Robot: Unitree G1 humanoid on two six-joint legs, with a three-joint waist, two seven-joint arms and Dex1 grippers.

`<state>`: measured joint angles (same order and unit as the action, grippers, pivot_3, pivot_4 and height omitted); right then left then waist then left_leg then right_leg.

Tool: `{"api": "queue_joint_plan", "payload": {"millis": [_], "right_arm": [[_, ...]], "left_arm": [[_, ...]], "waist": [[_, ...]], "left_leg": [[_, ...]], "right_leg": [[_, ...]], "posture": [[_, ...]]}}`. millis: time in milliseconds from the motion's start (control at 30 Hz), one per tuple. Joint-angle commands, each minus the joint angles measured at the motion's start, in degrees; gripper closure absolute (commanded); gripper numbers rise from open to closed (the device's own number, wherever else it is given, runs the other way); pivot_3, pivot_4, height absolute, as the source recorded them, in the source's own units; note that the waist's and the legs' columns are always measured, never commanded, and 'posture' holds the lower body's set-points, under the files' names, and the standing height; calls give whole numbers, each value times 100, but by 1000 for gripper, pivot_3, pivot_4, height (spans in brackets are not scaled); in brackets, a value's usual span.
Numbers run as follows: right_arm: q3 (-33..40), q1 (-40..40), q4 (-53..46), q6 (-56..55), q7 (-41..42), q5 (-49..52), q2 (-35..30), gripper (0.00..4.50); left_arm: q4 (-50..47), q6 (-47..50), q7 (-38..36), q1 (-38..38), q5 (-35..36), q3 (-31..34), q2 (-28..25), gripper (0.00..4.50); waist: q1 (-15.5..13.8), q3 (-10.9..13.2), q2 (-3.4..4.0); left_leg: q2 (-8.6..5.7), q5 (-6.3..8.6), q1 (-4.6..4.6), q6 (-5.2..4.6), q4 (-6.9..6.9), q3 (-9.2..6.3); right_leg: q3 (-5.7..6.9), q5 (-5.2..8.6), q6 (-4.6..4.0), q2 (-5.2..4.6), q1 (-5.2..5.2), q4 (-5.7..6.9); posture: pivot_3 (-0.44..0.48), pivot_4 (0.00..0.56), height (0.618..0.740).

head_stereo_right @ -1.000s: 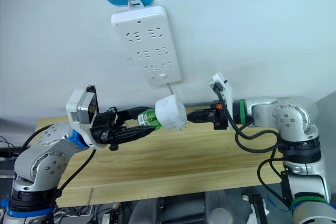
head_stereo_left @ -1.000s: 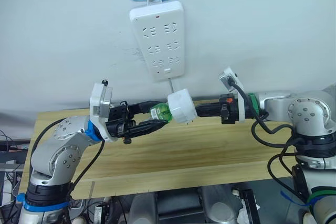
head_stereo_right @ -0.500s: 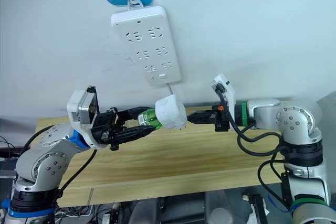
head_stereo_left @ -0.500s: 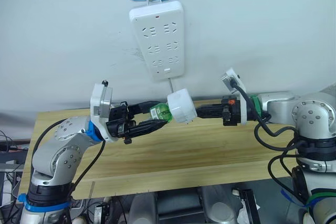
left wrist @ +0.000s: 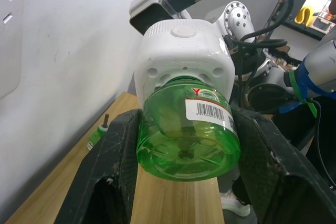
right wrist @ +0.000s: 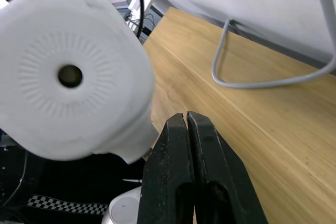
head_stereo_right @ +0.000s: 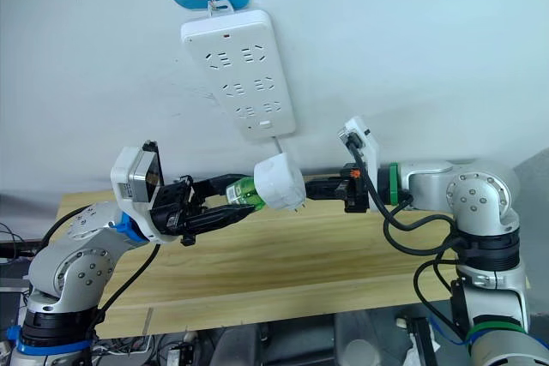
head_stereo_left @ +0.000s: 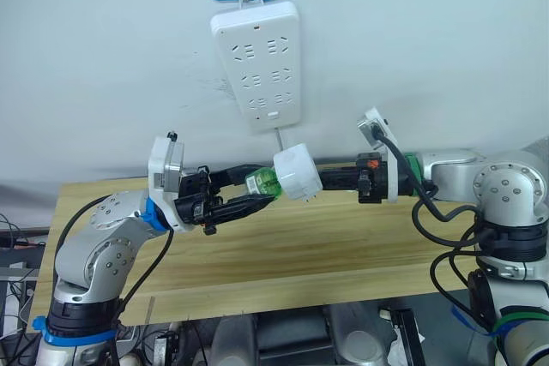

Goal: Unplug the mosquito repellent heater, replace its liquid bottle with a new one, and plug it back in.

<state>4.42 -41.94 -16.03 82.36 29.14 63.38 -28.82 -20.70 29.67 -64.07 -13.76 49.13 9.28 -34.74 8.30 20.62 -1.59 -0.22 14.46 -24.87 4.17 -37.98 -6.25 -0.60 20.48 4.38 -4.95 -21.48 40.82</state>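
Observation:
The mosquito repellent heater (head_stereo_left: 296,173) hangs in mid-air over the table, white and rounded, with a green liquid bottle (head_stereo_left: 259,184) screwed into it. My left gripper (left wrist: 186,150) is shut on the bottle, one black finger (left wrist: 113,182) on each side. In the right wrist view the heater's domed end (right wrist: 73,77) with its round vent hole faces my right gripper (right wrist: 186,121). That gripper is shut with nothing between its fingers, its tips right by the heater's edge (head_stereo_left: 324,179). I cannot tell whether they touch it. Another small green bottle (left wrist: 97,135) stands on the table by the wall.
A long white power strip (head_stereo_left: 259,62) hangs on the wall above the heater, its sockets free, and its cable drops behind the table. The wooden table (head_stereo_left: 343,246) lies under both arms.
My right arm has edged slightly to the left, towards the heater. The heater, the bottle and my left gripper have stayed where they were.

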Motion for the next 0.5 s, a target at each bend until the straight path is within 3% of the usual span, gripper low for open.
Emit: {"api": "queue_joint_plan", "payload": {"millis": [33,500], "right_arm": [[69,-108,-200,9,-16,179,48,4433],[82,-144,-231,85,-107,300,90,4433]], "left_arm": [[-116,-58,38,-18,73,3,33,2224],[-140,-46,74,-17,100,2,30,2224]], "waist": [[0,0,0],[0,0,0]], "left_leg": [[0,0,0,0,0,0],[0,0,0,0,0,0]], "right_leg": [[0,0,0,0,0,0],[0,0,0,0,0,0]], "posture": [[-217,310,740],[-215,307,740]]}}
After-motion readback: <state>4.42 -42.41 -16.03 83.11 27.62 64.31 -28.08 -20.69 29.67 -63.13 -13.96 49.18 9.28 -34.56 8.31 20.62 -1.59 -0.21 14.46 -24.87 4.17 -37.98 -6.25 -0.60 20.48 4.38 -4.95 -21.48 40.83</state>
